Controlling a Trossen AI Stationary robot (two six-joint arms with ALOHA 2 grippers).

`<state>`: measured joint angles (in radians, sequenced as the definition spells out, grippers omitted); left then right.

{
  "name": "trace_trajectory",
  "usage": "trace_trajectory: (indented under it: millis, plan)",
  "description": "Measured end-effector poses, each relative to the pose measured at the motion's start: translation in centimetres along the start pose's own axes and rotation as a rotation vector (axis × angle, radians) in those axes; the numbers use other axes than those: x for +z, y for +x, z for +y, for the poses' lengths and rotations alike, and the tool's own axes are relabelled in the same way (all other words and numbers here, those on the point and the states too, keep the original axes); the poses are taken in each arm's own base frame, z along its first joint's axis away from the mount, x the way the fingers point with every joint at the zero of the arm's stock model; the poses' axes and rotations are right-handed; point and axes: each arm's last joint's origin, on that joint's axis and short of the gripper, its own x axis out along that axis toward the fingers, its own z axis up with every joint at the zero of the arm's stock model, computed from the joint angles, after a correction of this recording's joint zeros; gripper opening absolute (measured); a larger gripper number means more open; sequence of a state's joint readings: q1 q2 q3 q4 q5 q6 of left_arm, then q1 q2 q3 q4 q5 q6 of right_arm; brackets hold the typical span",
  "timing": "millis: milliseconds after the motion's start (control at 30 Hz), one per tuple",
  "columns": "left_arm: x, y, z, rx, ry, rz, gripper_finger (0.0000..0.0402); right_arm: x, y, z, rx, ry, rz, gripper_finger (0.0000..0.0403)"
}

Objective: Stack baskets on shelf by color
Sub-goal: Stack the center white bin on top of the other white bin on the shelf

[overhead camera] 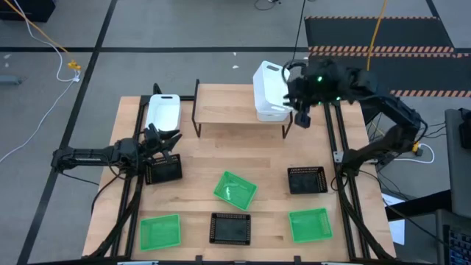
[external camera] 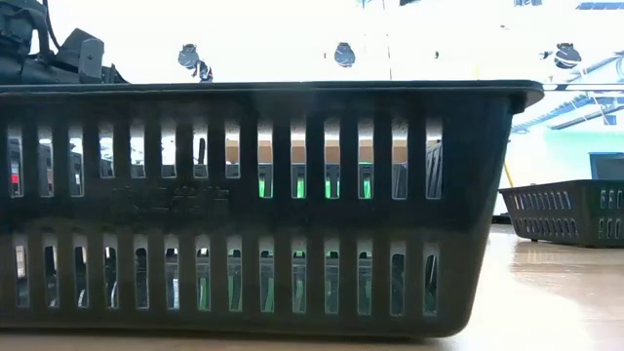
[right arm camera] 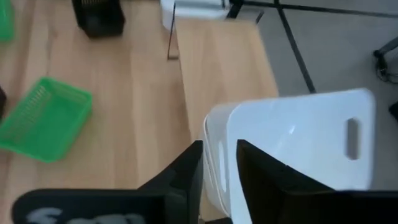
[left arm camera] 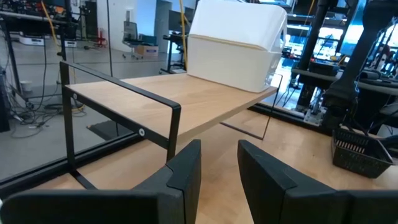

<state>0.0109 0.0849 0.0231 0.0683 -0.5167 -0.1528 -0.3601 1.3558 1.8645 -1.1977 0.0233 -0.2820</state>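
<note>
The job has only just begun. Two white baskets (overhead camera: pixel 269 92) sit on the shelf (overhead camera: pixel 228 107), one inside the other, at the end right under the right pincer (overhead camera: pixel 302 118). The top one is tipped and not pushed all the way down. In the right wrist view this pincer's two fingers are a small way apart, and the rim of the top white basket runs up between them. I cannot tell if they are pinching it or just letting go.

The third white basket (overhead camera: pixel 163 111) is not on the shelf. It sits on the tabletop (overhead camera: pixel 268 173) just past the left pincer (overhead camera: pixel 163 140). That pincer hovers over a black basket (overhead camera: pixel 163 171) with its fingers a little apart and nothing in them.

The rest is all left to do. Three green baskets (overhead camera: pixel 235 189) and two more black baskets (overhead camera: pixel 306 179) lie on the tabletop, well apart from both pincers. So six mesh baskets and one white one need a home.

The high view shows every basket at once. The low view is mostly filled by one black basket (external camera: pixel 263 205) close up, so it hides the shelf. The left wrist view shows the shelf's thin black legs and the white pile from the side, where the tilt is easy to see.
</note>
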Motion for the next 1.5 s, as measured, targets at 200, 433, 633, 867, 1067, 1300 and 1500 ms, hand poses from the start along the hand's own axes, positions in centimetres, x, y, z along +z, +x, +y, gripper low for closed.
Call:
trace_trajectory:
  millis: [200, 433, 633, 867, 1067, 1300, 1500]
  plan:
    - [-0.1, 0.0, 0.0, 0.002, 0.014, 0.006, 0.0106, -3.5, 3.9, 0.8, -0.033, -0.075, -0.072, 0.0163]
    - [-0.1, 0.0, 0.1, 0.035, 0.02, 0.001, 0.0106, -5.7, 5.6, 0.4, -0.035, -0.036, -0.048, 0.0212]
    - [-0.1, 0.0, 0.1, 0.036, 0.002, 0.008, 0.0106, -6.0, 6.4, -0.5, -0.034, -0.031, -0.089, 0.0195]
    - [-0.2, 0.0, 0.1, 0.037, 0.004, 0.013, 0.0106, -5.6, 5.4, -0.8, -0.08, -0.083, -0.173, 0.0188]
    - [-0.3, 0.0, 0.1, 0.039, -0.009, 0.021, 0.0106, -6.1, 3.7, -1.3, -0.122, -0.082, -0.204, 0.0188]
    - [-0.3, 0.0, 0.1, 0.032, -0.035, 0.024, 0.0106, -7.1, 4.7, -2.0, -0.045, -0.049, -0.125, 0.0187]
    - [-0.3, 0.0, 0.1, 0.031, -0.034, 0.025, 0.0106, -7.5, 6.1, -2.8, 0.017, -0.025, -0.108, 0.0187]
